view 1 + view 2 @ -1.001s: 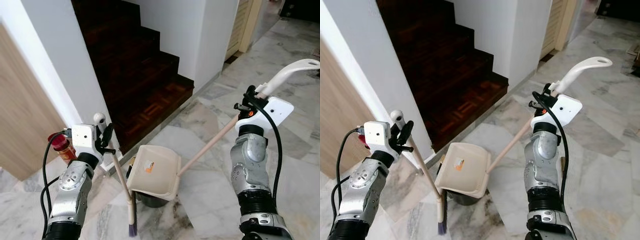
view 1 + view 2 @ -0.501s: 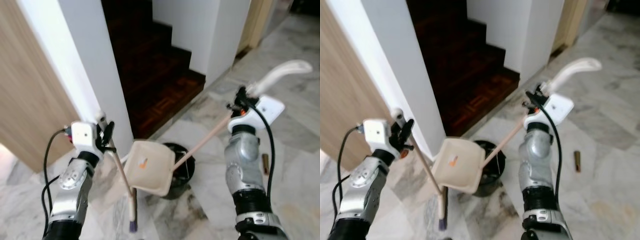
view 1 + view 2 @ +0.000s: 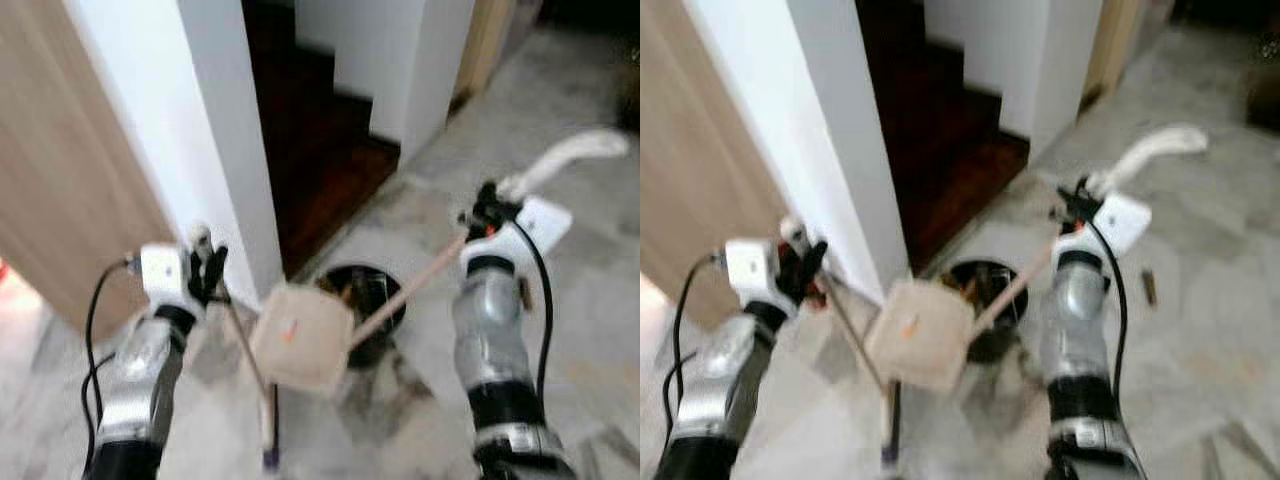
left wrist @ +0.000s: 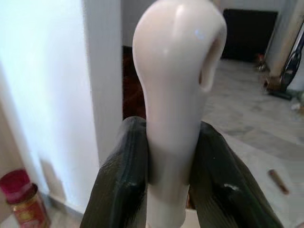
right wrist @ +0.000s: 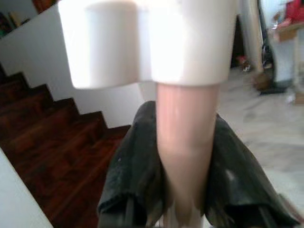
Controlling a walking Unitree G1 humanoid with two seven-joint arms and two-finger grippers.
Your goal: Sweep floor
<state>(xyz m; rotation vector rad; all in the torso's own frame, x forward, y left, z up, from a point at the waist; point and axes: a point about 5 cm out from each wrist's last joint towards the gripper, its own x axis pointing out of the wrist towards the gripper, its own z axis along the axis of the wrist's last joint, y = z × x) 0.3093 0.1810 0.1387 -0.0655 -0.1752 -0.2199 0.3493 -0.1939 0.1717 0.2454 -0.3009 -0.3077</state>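
Broom with a thin cream handle and dark bristles (image 3: 262, 400) hangs from the left gripper (image 3: 205, 270), its bristle tip low by the grey-veined marble floor (image 3: 590, 340); the right gripper (image 3: 487, 215) carries the cream plastic dustpan (image 3: 300, 338) by its long pale handle, the pan tilted in front of a round black bin (image 3: 368, 310). Both head views are blurred, so the robot seems to be walking — best to keep both tools steady and clear of the white wall corner (image 3: 225, 150) until the view settles. What the bin holds is too blurred to tell; the pan's face looks bare apart from an orange mark.

Left wrist view: the black fingers (image 4: 121, 185) clamp tight on the broom's rounded cream top. A red-lidded jar (image 4: 21, 199) stands by the wall.

Right wrist view: the fingers (image 5: 135, 175) pinch the pinkish dustpan shaft just below its white grip — dark wooden stairs (image 5: 52, 142) lie beyond.
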